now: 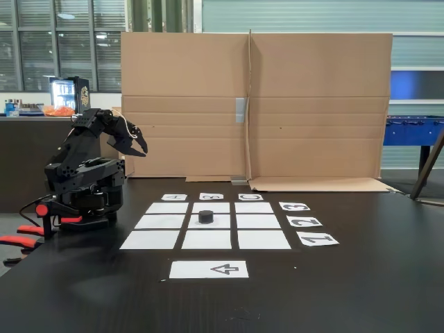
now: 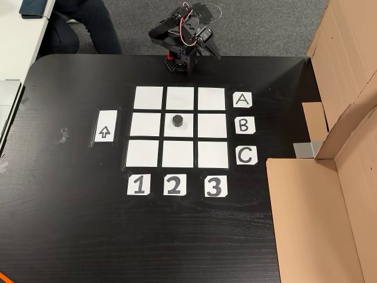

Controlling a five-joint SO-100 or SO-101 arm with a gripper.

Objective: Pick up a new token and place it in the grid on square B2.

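Black tabletop [image 1: 361,291] with a small black robot arm [image 1: 83,177], folded back on its base at the left edge in a fixed view, at the top centre in a fixed view [image 2: 182,41] from above. Gripper [image 1: 141,148] raised, well apart from the paper layout, pointing downward, fingers slightly parted and empty.

Grid [image 2: 148,153] of nine white paper rectangles, three by three, with dark gaps between. Letter cards A, B, C [image 2: 244,125] along one side and number cards 1, 2, 3 [image 2: 173,185] along another. White strip with an arrow [image 2: 105,128] just beside the grid, on the side opposite the letters.

Token [image 2: 177,121], a small black puck, resting upright on square B2 [image 2: 187,131], the centre cell, a little off centre toward the arm's side, inside the cell's edges. Same token [image 1: 206,216] on the middle cell in the low fixed view.

Judged from this layout: placement appears done, token released on the target square, arm already at a rest-like pose. Nothing obvious left except perhaps settling fully home.

Hard to make out: gripper tips small and dark against the arm in the view from above [image 2: 207,50], so the gap unclear there. No supply of spare tokens to be found. Cardboard wall [image 1: 253,104] blocking the background behind the table; a seated person's dark clothing [image 2: 82,23] cut off at the top edge.
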